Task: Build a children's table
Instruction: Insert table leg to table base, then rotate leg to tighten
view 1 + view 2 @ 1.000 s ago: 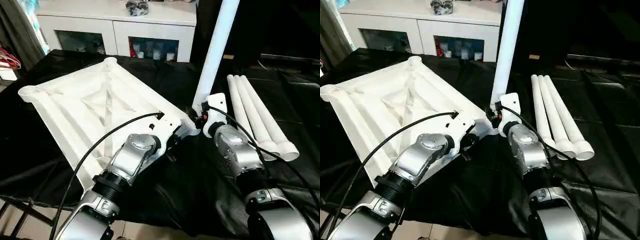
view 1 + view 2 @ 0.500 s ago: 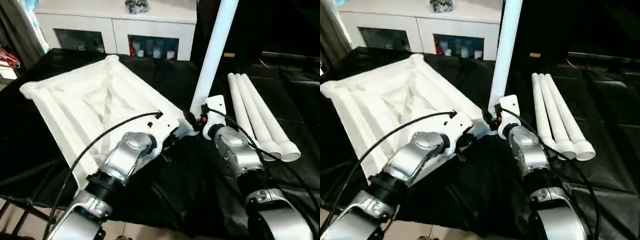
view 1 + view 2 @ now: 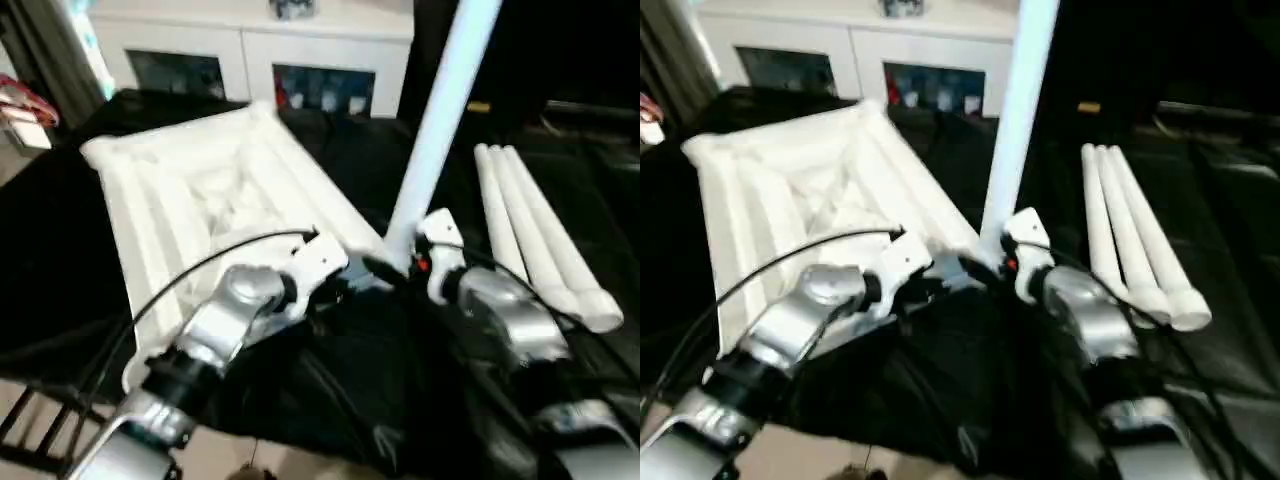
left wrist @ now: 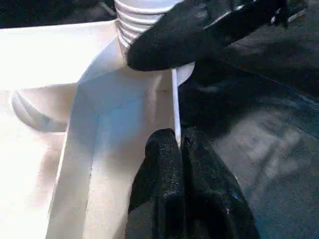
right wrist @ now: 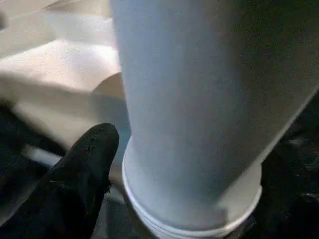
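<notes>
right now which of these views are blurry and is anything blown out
Both eye views are smeared by motion blur, softening the tabletop and the three loose legs. The left wrist view is sharper, but the tabletop's white plastic glares to near pure white along one side. In the right wrist view the upright leg sits so close that it is soft and shadowed grey.

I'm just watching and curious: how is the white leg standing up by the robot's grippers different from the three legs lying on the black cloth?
The standing leg is upright, its lower end at a corner of the upturned table top; the three loose legs lie flat, side by side, apart from the top. The standing leg has the right gripper at its base; nothing touches the loose legs. All four are long white tubes.
</notes>
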Robot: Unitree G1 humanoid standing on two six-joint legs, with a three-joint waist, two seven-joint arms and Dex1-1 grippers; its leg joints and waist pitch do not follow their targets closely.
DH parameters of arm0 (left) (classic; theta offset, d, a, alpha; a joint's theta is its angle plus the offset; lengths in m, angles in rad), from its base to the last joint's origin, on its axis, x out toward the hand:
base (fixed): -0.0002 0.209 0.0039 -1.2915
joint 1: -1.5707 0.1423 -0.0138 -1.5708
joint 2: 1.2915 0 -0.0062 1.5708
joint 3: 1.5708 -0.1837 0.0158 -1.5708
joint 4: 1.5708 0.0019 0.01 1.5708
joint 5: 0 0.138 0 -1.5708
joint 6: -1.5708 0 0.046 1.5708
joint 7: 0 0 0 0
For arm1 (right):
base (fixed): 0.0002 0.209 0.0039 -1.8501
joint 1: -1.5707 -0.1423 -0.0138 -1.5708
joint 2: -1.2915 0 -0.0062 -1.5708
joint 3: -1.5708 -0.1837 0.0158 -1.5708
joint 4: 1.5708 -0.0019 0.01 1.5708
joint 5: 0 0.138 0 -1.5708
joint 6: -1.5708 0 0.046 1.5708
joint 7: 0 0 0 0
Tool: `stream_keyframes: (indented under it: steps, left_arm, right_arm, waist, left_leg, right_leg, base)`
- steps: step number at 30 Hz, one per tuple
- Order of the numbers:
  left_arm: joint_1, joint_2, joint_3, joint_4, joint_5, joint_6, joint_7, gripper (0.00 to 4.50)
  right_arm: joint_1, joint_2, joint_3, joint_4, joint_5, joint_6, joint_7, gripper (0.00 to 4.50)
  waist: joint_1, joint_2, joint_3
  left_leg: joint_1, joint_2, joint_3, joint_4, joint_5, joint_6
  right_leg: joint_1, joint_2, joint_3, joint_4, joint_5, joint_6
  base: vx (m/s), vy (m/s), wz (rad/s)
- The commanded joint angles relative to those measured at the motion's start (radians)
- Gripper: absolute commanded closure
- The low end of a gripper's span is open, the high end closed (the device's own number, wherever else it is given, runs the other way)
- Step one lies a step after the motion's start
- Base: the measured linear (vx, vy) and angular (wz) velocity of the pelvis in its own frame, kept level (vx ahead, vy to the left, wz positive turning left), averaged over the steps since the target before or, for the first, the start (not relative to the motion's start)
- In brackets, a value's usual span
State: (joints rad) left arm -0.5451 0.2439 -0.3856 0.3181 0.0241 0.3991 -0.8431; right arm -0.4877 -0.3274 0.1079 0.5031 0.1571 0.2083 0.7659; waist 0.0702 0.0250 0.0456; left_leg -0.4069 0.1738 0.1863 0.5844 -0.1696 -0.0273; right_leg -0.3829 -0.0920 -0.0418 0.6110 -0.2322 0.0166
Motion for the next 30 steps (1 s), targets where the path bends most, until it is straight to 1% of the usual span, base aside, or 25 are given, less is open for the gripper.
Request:
stream_keyframes:
  steps: [1,3,5,8,12,13,14,16,18,21,23,24,25,27,28,29,30]
  left_arm:
    - [-0.002,0.011,-0.028,-0.054,-0.035,-0.059,-0.086,4.50]
    - [0.003,0.029,-0.034,-0.059,-0.043,-0.083,-0.125,4.50]
    - [0.008,0.049,-0.040,-0.067,-0.056,-0.097,-0.174,4.50]
    - [0.008,0.076,-0.047,-0.065,-0.057,-0.116,-0.223,4.50]
    - [0.008,0.098,-0.056,-0.058,-0.058,-0.132,-0.264,4.50]
    - [0.009,0.102,-0.057,-0.057,-0.057,-0.135,-0.271,4.50]
    - [0.010,0.107,-0.058,-0.055,-0.059,-0.140,-0.277,4.50]
    - [0.010,0.109,-0.057,-0.051,-0.059,-0.144,-0.281,4.50]
    - [0.010,0.110,-0.055,-0.048,-0.058,-0.147,-0.286,4.50]
    - [0.010,0.111,-0.052,-0.043,-0.055,-0.151,-0.296,4.50]
    - [0.011,0.113,-0.049,-0.037,-0.053,-0.155,-0.300,4.50]
    - [0.012,0.113,-0.048,-0.036,-0.053,-0.156,-0.300,4.50]
    - [0.012,0.112,-0.048,-0.035,-0.053,-0.156,-0.299,4.50]
    - [0.012,0.109,-0.045,-0.031,-0.052,-0.150,-0.290,4.50]
    - [0.013,0.106,-0.043,-0.029,-0.052,-0.148,-0.284,4.50]
    - [0.007,0.074,-0.021,-0.015,-0.051,-0.124,-0.224,4.50]
    - [0.005,0.070,-0.019,-0.012,-0.051,-0.123,-0.216,4.50]
  right_arm:
    - [0.018,-0.037,0.018,-0.063,0.016,0.009,0.088,0.65]
    - [0.030,-0.062,0.024,-0.093,0.025,0.017,0.132,0.65]
    - [0.046,-0.088,0.035,-0.131,0.034,0.031,0.178,0.65]
    - [0.065,-0.122,0.056,-0.170,0.035,0.049,0.231,0.65]
    - [0.076,-0.137,0.066,-0.189,0.033,0.062,0.259,0.65]
    - [0.077,-0.140,0.069,-0.191,0.032,0.062,0.265,0.65]
    - [0.082,-0.142,0.074,-0.197,0.031,0.068,0.273,0.91]
    - [0.085,-0.141,0.076,-0.200,0.031,0.071,0.274,0.91]
    - [0.088,-0.140,0.077,-0.205,0.031,0.075,0.274,1.23]
    - [0.092,-0.138,0.083,-0.212,0.031,0.083,0.276,1.34]
    - [0.099,-0.131,0.091,-0.217,0.027,0.087,0.274,1.56]
    - [0.101,-0.129,0.092,-0.218,0.026,0.088,0.274,1.62]
    - [0.102,-0.128,0.092,-0.218,0.025,0.088,0.273,1.62]
    - [0.106,-0.119,0.092,-0.212,0.024,0.090,0.266,1.66]
    - [0.107,-0.114,0.089,-0.207,0.024,0.088,0.257,1.68]
    - [0.101,-0.066,0.063,-0.168,0.011,0.075,0.161,1.69]
    - [0.100,-0.061,0.060,-0.163,0.009,0.073,0.149,1.70]
  waist:
    - [0.000,-0.005,-0.064]
    - [0.001,-0.004,-0.064]
    - [0.002,-0.005,-0.061]
    - [0.006,-0.004,-0.061]
    - [0.007,-0.003,-0.061]
    - [0.008,-0.003,-0.062]
    - [0.010,-0.003,-0.063]
    - [0.011,-0.003,-0.063]
    - [0.012,-0.003,-0.064]
    - [0.012,-0.006,-0.062]
    - [0.012,-0.005,-0.062]
    - [0.012,-0.005,-0.062]
    - [0.012,-0.009,-0.062]
    - [0.012,-0.008,-0.062]
    - [0.012,-0.007,-0.062]
    - [0.009,-0.010,-0.061]
    - [0.008,-0.010,-0.059]
  left_leg:
    - [0.033,0.056,-0.017,-0.055,-0.092,0.104]
    - [0.034,0.056,-0.017,-0.056,-0.099,0.102]
    - [0.033,0.055,-0.016,-0.056,-0.110,0.101]
    - [0.035,0.057,-0.016,-0.056,-0.120,0.094]
    - [0.036,0.057,-0.016,-0.056,-0.122,0.085]
    - [0.037,0.057,-0.016,-0.055,-0.114,0.085]
    - [0.038,0.057,-0.015,-0.054,-0.108,0.086]
    - [0.036,0.056,-0.016,-0.053,-0.100,0.089]
    - [0.036,0.056,-0.016,-0.052,-0.097,0.091]
    - [0.035,0.056,-0.015,-0.053,-0.104,0.090]
    - [0.036,0.056,-0.016,-0.053,-0.106,0.088]
    - [0.036,0.056,-0.015,-0.053,-0.107,0.087]
    - [0.036,0.055,-0.015,-0.052,-0.105,0.087]
    - [0.035,0.055,-0.015,-0.052,-0.100,0.089]
    - [0.036,0.055,-0.015,-0.052,-0.100,0.089]
    - [0.034,0.055,-0.014,-0.052,-0.105,0.088]
    - [0.035,0.054,-0.014,-0.053,-0.111,0.083]
  right_leg:
    - [0.045,-0.049,0.031,-0.050,0.166,-0.289]
    - [0.043,-0.049,0.030,-0.049,0.155,-0.293]
    - [0.043,-0.050,0.032,-0.050,0.128,-0.291]
    - [0.042,-0.049,0.031,-0.051,0.102,-0.291]
    - [0.039,-0.049,0.032,-0.050,0.096,-0.293]
    - [0.039,-0.049,0.033,-0.048,0.106,-0.294]
    - [0.039,-0.048,0.032,-0.047,0.117,-0.295]
    - [0.040,-0.049,0.032,-0.045,0.129,-0.297]
    - [0.039,-0.049,0.032,-0.044,0.133,-0.298]
    - [0.040,-0.049,0.031,-0.045,0.118,-0.298]
    - [0.040,-0.050,0.032,-0.045,0.104,-0.296]
    - [0.039,-0.050,0.032,-0.046,0.102,-0.296]
    - [0.040,-0.051,0.032,-0.045,0.100,-0.295]
    - [0.039,-0.051,0.032,-0.045,0.100,-0.295]
    - [0.039,-0.050,0.032,-0.045,0.098,-0.294]
    - [0.037,-0.051,0.033,-0.046,0.086,-0.294]
    - [0.035,-0.050,0.033,-0.047,0.073,-0.294]
  base:
    - [0.000,0.000,0.00]
    - [0.000,0.000,0.00]
    - [0.000,0.000,0.00]
    - [0.000,0.000,0.00]
    - [0.000,0.000,0.00]
    - [0.000,0.000,0.00]
    - [0.000,0.000,0.00]
    - [0.000,0.000,0.00]
    - [0.000,0.000,0.00]
    - [0.000,0.000,0.00]
    - [0.000,0.000,0.00]
    - [0.000,0.000,0.00]
    - [0.000,0.000,0.00]
    - [0.000,0.000,0.00]
    - [0.000,0.000,0.00]
    - [0.000,0.000,0.00]
    - [0.000,0.000,0.00]
